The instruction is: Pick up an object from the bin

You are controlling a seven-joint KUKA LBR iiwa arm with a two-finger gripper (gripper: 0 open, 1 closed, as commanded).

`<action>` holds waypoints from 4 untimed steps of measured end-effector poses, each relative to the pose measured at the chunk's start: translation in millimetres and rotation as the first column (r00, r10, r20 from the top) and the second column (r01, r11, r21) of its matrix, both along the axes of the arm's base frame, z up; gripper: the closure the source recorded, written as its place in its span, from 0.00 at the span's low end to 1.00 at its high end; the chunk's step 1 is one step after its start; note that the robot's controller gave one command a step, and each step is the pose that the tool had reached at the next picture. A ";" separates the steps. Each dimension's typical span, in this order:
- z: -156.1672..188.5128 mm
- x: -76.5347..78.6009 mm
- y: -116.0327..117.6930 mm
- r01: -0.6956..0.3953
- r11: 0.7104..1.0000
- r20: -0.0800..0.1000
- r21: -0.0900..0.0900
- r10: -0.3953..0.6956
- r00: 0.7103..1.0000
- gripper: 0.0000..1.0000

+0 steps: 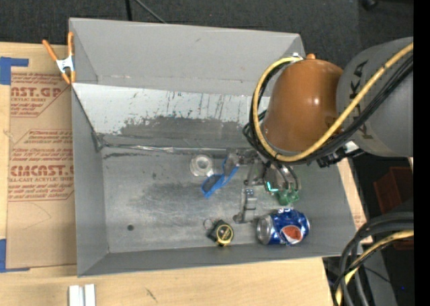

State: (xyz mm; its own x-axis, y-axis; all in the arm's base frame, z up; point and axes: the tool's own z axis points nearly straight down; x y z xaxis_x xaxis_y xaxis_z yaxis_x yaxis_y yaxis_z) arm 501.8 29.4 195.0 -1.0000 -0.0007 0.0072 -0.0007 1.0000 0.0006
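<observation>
My gripper (249, 196) is low over the right half of the bin floor, partly hidden under the arm's orange cover. A blue plastic clip-like piece (218, 182) lies just left of it, close to the metal parts. A small clear round cup or roll (200, 165) sits beside the blue piece, up and to the left. Below the gripper lies a crushed blue, red and white drink can (283, 226). A small green thing (289, 196) shows right of the gripper, half hidden by the arm.
A small black and yellow tape measure (222, 233) lies near the front wall, left of the can. The bin's left half holds bare grey floor. The arm and its cables cover the right rim.
</observation>
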 end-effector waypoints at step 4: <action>-124.5 81.9 5.7 0.047 0.999 0.012 0.002 -0.047 0.999 0.00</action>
State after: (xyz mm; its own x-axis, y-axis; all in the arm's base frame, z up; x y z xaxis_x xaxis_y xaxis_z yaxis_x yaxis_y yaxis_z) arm 583.7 35.1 70.5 -0.9989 0.0466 -0.0051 0.0465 0.9989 0.0029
